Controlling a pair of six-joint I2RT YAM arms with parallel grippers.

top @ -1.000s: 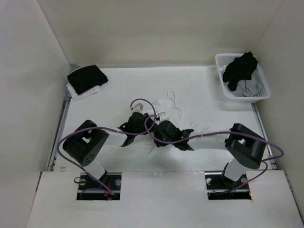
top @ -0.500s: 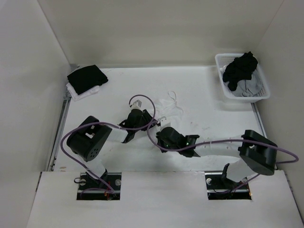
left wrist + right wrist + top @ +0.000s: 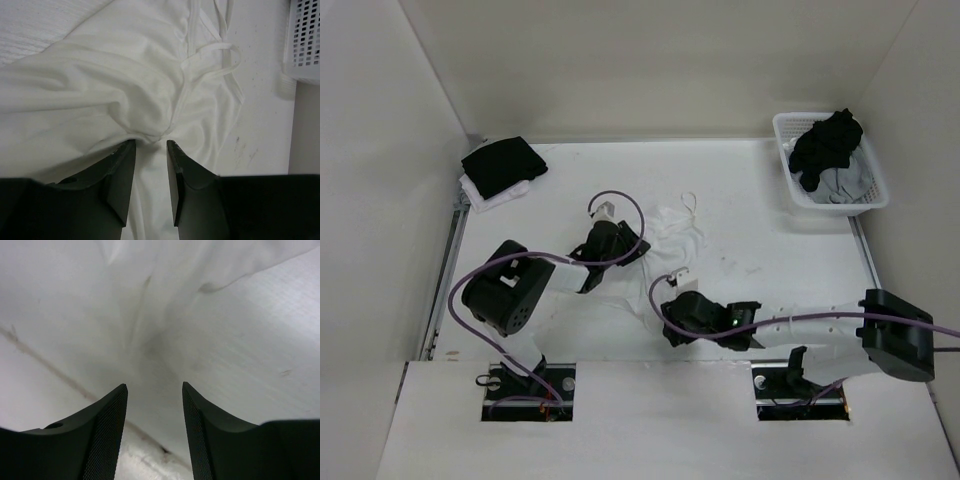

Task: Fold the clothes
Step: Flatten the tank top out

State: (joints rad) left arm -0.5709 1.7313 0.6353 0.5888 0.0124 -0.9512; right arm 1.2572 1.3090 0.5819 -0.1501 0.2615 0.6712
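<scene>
The clothes (image 3: 676, 224), a thin white camisole, lie crumpled at mid-table, with narrow straps (image 3: 210, 47) looping toward the far side. My left gripper (image 3: 630, 244) sits at the garment's left side. In the left wrist view, the left gripper (image 3: 150, 142) is part open over a gathered bunch of the clothes (image 3: 125, 85), and folds radiate from its tips. My right gripper (image 3: 669, 325) is nearer the front edge. It (image 3: 154, 385) stands open and low, nothing between its fingers, with the white fabric (image 3: 150, 295) spread just beyond them.
A white lattice basket (image 3: 802, 200) with dark garments stands at the far right, and its corner (image 3: 305, 40) shows in the left wrist view. A black garment (image 3: 502, 163) on a white one lies far left. White walls enclose the table.
The right arm drew back toward the near edge; its jaws opened wider. The left gripper shifted slightly away, still part open.
</scene>
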